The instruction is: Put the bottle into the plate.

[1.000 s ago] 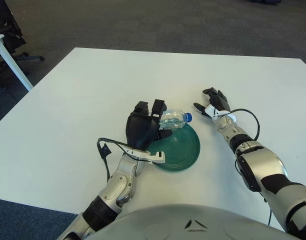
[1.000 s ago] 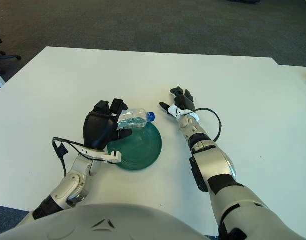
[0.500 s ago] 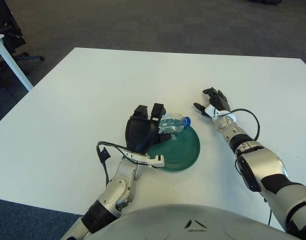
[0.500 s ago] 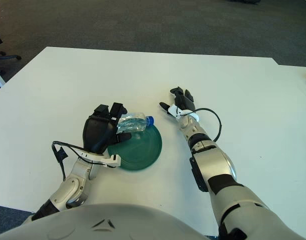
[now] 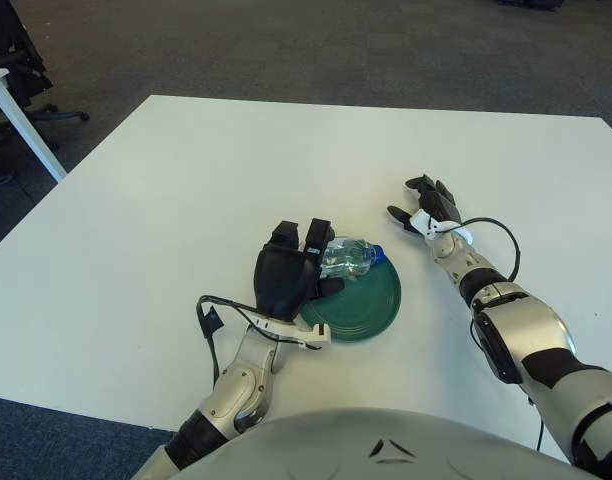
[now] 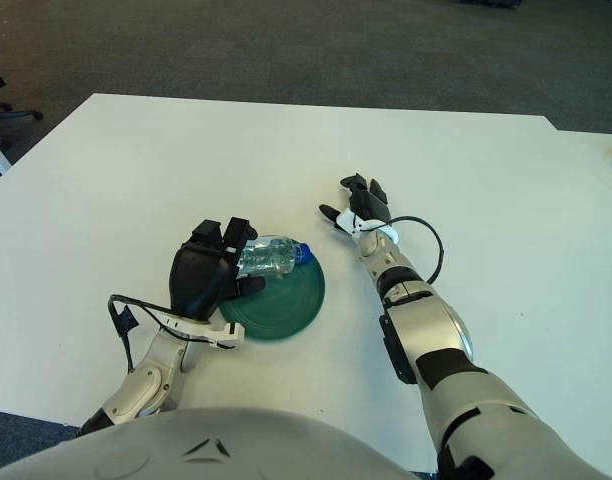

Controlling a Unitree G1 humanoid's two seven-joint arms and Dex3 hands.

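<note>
Left robot hand [image 5: 291,276] has its black fingers curled around the clear bottle [image 5: 348,257], gripping the body while the blue cap [image 5: 379,255] points toward the robot's right. Bottle and hand sit over the left, far part of the green plate [image 5: 364,305]; the bottle lies nearly on its side, cap end over the plate's far rim, and whether it touches the plate cannot be told. That plate rests on the white worktop [image 5: 166,200] near the middle of its near edge. A black cable [image 5: 212,318] loops from the left wrist just to the left of the plate. Right robot hand [image 5: 427,208] shows to the right of the plate, well apart from it, toward the worktop's right side, with its fingers spread and holding nothing; a black cable [image 5: 501,240] arcs beside its forearm. Dark carpet [image 5: 286,50] lies beyond the worktop's far edge.
</note>
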